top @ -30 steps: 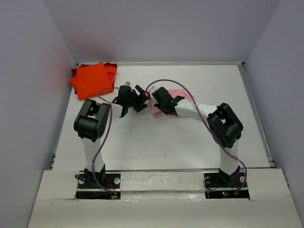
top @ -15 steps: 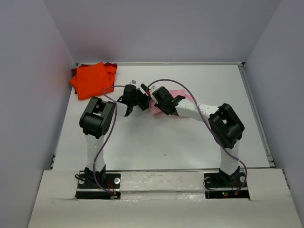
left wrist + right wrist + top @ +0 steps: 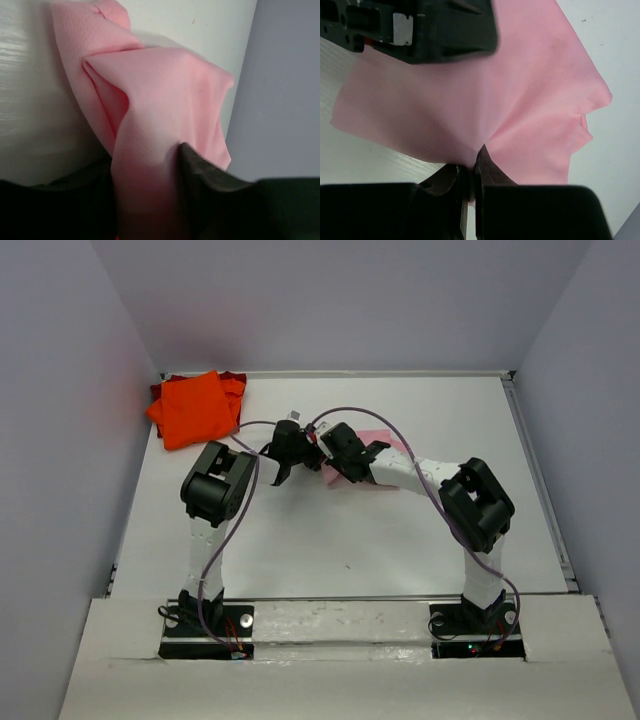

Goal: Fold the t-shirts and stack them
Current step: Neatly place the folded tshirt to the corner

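Three t-shirts: left fingers (image 3: 200, 167) close around and right fingers (image 3: 492, 175) clamp the pink t-shirt (image 3: 388, 443) (orange t-shirt (image 3: 192, 408) tops the dark red t-shirt (image 3: 236, 379)).

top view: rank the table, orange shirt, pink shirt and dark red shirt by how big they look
1. table
2. orange shirt
3. pink shirt, only partly showing
4. dark red shirt, just an edge peeking from under the orange shirt, so its true size cannot be told
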